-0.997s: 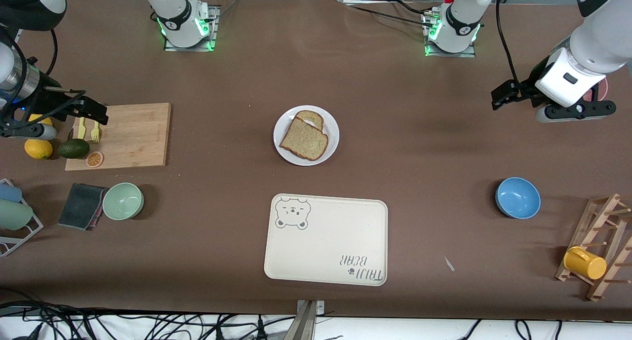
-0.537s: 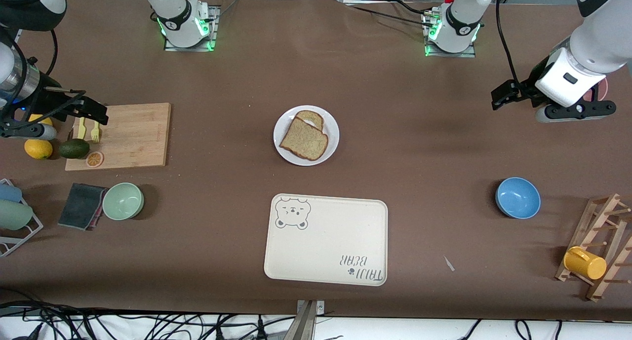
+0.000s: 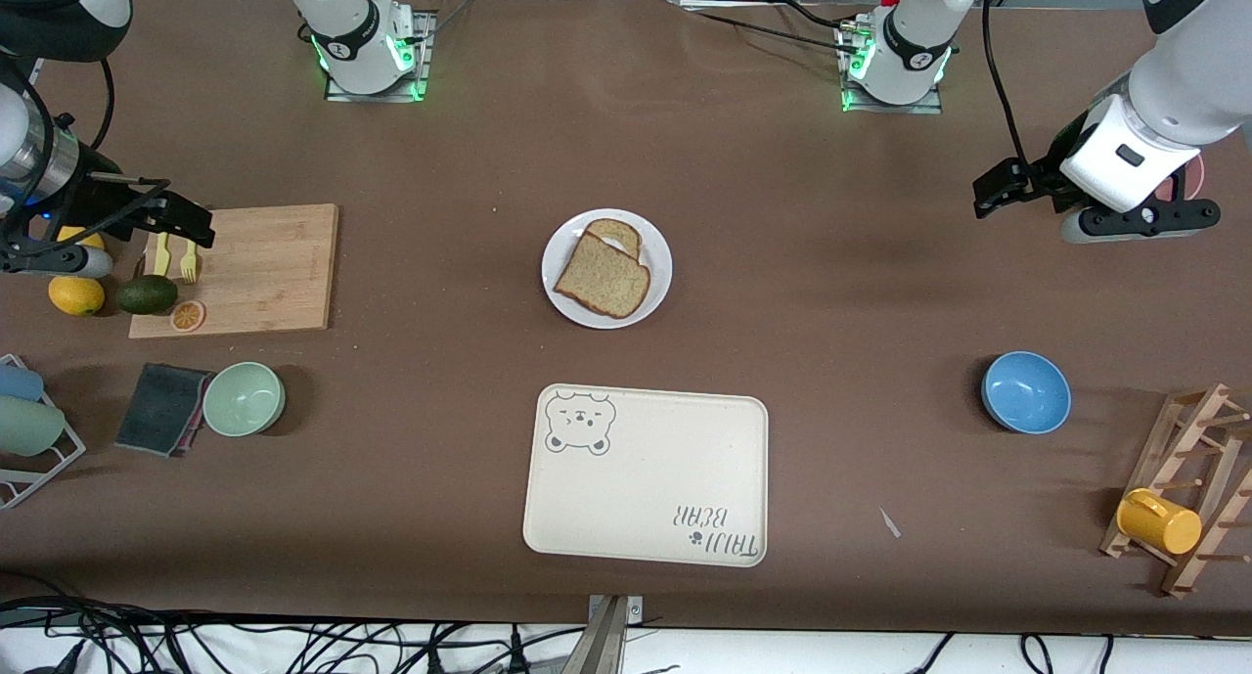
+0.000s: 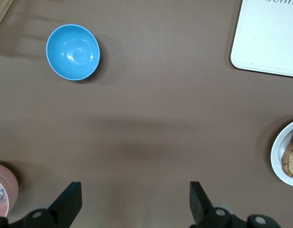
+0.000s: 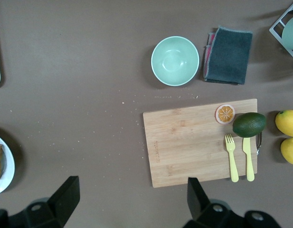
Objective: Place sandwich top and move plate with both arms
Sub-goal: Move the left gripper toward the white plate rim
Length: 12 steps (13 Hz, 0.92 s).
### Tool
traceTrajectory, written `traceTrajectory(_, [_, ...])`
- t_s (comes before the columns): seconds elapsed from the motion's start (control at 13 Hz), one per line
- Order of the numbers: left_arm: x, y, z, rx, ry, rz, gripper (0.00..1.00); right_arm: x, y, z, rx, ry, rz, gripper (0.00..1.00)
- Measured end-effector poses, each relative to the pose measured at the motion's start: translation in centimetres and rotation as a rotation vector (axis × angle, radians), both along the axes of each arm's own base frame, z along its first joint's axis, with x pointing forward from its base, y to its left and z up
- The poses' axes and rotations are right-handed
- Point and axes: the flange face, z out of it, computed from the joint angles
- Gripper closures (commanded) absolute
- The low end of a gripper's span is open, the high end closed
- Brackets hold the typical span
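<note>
sandwich top [image 3: 603,275] on plate [image 3: 657,285] | left gripper [image 4: 133,202], right gripper [image 5: 129,197]: well apart, open

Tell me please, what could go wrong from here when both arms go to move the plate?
1. The sandwich top lies askew on the egg bread, so it may slide off if the plate tilts.
2. The plate is low and flat; the open left gripper and right gripper may slip off its rim.

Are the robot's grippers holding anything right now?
No, nothing. The left gripper hangs open over bare table near the blue bowl, and the right gripper hangs open over the cutting board.
</note>
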Motion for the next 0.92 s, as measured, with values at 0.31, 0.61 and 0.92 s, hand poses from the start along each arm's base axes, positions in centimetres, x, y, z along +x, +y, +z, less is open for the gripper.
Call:
traceTrajectory(0.31, [-0.14,-1.01,0.0,0.002,0.0,-0.003,0.0,0.0,0.0,0.0,0.0,0.0,0.0,0.0])
traceTrajectory(0.61, [-0.08,-0.68,0.0,0.002,0.0,0.005,0.0,0.0,0.0,-0.01,0.0,0.0,0.0,0.0])
traceTrajectory(0.92, [0.6,-1.27,-0.38,-0.051,-0.026,0.013,0.0,0.0,0.0,-0.01,0.0,0.0,0.0,0.0])
